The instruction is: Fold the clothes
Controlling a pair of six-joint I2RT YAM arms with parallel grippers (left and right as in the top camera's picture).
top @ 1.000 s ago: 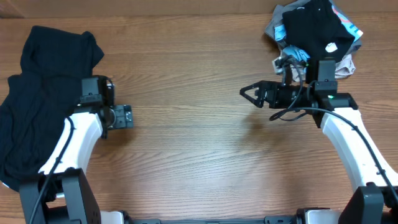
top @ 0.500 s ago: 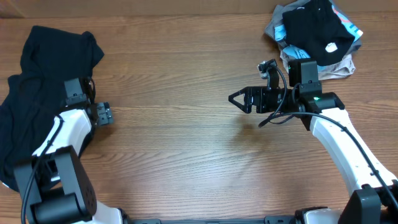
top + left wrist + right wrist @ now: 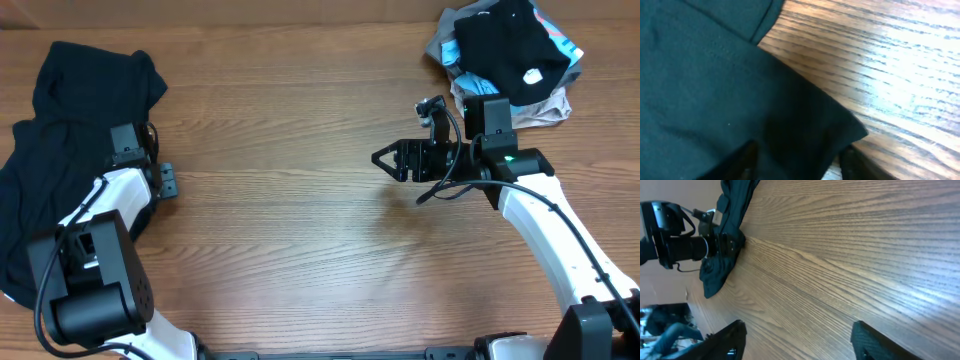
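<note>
The clothes [image 3: 60,150], a large black garment, lie rumpled at the table's left edge. My left gripper [image 3: 128,138] is down at its right border. In the left wrist view a corner of the clothes [image 3: 715,100] lies between the two fingers of my left gripper [image 3: 799,162], which stand apart on either side of it, partly narrowed. My right gripper [image 3: 380,158] hovers open over bare wood right of centre, pointing left. In the right wrist view my right gripper [image 3: 797,340] holds nothing, and the clothes [image 3: 722,260] show far off.
A pile of garments [image 3: 545,100] in grey, light blue and beige sits at the back right corner, topped by a black piece [image 3: 505,45] with a small white label. The wooden table [image 3: 290,230] lies bare between the arms.
My left arm swung left onto the edge of the clothes and its jaws narrowed around the fabric. My right arm moved left, away from the pile, and its jaws narrowed slightly.
</note>
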